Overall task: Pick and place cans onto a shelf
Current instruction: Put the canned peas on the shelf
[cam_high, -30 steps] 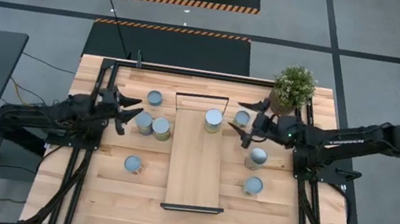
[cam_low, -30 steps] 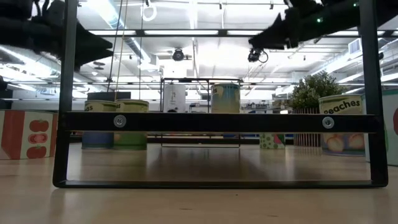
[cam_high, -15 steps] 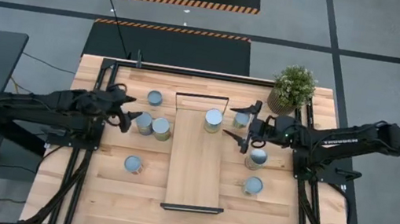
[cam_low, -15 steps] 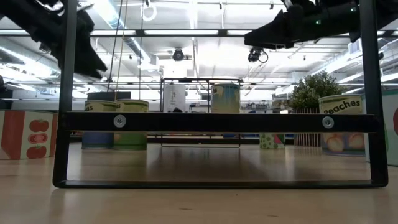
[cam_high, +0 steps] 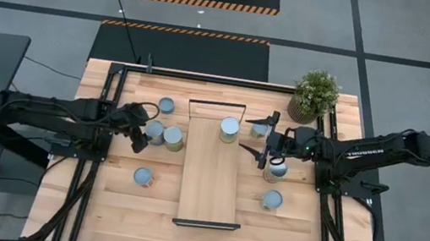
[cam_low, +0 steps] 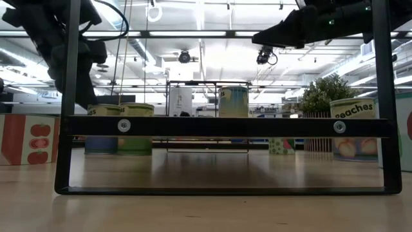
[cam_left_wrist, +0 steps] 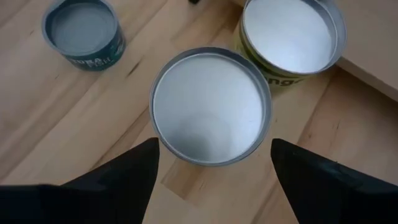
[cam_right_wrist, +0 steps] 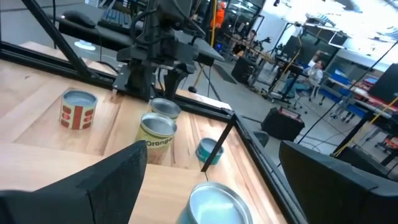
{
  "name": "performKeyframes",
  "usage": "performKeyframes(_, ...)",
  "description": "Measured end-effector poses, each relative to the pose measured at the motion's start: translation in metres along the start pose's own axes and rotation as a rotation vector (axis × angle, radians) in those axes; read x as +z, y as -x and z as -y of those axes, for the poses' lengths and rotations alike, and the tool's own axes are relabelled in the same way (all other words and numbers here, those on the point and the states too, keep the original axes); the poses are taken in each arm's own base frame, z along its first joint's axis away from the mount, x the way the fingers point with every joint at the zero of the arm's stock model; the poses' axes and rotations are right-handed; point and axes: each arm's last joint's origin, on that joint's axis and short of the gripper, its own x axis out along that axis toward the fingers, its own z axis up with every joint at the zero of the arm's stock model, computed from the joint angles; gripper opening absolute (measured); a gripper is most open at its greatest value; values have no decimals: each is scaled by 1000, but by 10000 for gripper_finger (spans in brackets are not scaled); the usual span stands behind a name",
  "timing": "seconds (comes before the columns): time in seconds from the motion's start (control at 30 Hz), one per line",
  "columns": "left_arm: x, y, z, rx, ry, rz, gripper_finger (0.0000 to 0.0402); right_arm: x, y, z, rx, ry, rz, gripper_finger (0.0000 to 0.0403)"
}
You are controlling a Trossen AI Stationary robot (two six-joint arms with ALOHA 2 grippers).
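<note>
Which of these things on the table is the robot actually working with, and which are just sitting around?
Part of the job:
- the cans, one already on the shelf, one right under the open left hand
- the shelf
- the open right hand, hovering near a can

Just sitting around:
- the potted plant

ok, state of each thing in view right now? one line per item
left gripper: open, above the can beside the shelf's left edge
that can: upright on the table, not gripped
orange-labelled can: upright, next to it
right gripper: open, hovering right of the shelf, holding nothing
shelf: raised on its frame, one can standing on it
potted plant: upright at the table's far right corner
</note>
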Motion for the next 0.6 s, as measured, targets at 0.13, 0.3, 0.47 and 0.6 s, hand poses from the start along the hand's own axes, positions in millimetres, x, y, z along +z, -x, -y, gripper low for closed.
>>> performKeyframes(0.13,-4,1,1,-16,-11,-44,316,1,0,1,-5,3,13,373)
performKeyframes(0.3,-10,1,2,0,-3,-85,316,5,0,1,8,11,56,373)
performKeyframes(0.47,-11,-3,3,49,29,-83,316,7,0,1,36,13,91,373)
performKeyframes(0.6,-10,-13,5,86,21,-116,316,7,0,1,43,18,93,373)
